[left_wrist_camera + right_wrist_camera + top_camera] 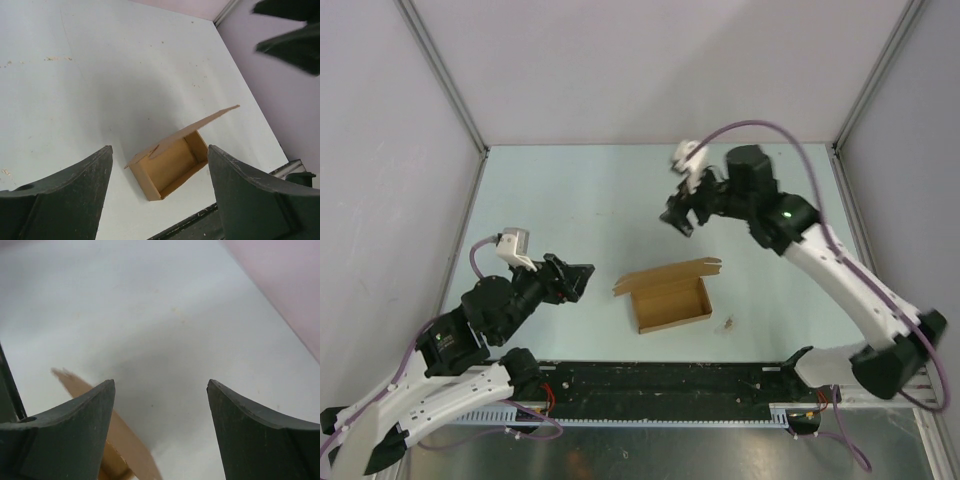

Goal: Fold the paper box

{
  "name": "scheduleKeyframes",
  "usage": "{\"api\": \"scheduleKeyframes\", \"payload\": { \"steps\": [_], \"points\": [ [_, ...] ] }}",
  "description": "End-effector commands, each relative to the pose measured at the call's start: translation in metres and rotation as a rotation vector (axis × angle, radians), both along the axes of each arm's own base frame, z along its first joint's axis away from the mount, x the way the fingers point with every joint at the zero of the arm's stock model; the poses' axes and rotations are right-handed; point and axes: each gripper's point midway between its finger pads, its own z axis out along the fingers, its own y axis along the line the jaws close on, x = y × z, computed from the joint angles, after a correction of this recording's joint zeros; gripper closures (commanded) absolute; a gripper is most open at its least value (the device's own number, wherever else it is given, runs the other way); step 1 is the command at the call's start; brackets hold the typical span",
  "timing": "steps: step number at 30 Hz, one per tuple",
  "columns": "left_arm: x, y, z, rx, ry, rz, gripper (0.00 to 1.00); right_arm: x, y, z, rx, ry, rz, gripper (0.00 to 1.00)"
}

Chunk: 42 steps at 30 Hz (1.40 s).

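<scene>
The paper box (669,297) is a small brown cardboard box, open on top, with its lid flap standing up along the far side. It sits on the table near the front edge, between the arms. It shows in the left wrist view (172,165) and, blurred, in the right wrist view (127,452). My left gripper (579,281) is open and empty, left of the box and apart from it. My right gripper (681,215) is open and empty, raised above the table behind the box.
A black rail (660,385) runs along the table's front edge just below the box. Grey walls (380,150) enclose the pale table on the left, back and right. A small scrap (729,322) lies right of the box.
</scene>
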Motion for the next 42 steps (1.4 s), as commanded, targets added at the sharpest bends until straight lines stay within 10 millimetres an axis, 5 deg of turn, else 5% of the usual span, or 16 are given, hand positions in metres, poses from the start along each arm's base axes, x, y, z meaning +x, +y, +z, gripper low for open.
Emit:
{"api": "scheduleKeyframes", "payload": {
  "steps": [1,4,5,7,8,14,25,42],
  "points": [
    [0.001,0.001,0.009,-0.023,-0.008,0.014,0.19,0.005,-0.057,0.060,0.338,0.187,-0.479,0.21],
    [0.001,0.002,0.009,-0.020,-0.012,0.018,0.18,-0.008,-0.105,0.029,0.312,0.302,-0.780,0.21],
    [0.001,0.002,0.009,-0.019,-0.013,0.019,0.18,-0.018,-0.115,-0.003,0.286,0.408,-0.878,0.22],
    [0.002,0.003,0.009,-0.014,-0.016,0.023,0.18,-0.028,-0.144,-0.026,0.319,0.452,-1.075,0.21],
    [0.003,0.003,0.009,-0.013,-0.015,0.026,0.18,-0.044,-0.160,-0.053,0.352,0.535,-1.176,0.20],
    [0.003,0.001,0.006,-0.004,-0.007,0.021,0.17,-0.085,-0.195,-0.129,0.439,0.718,-1.391,0.23],
    [0.002,0.002,0.002,-0.014,-0.003,0.022,0.17,-0.116,-0.178,-0.242,0.361,1.009,-1.420,0.23],
    [0.002,0.002,-0.011,0.001,0.015,0.025,0.16,-0.116,-0.179,-0.292,0.423,1.141,-1.443,0.55]
  ]
}}
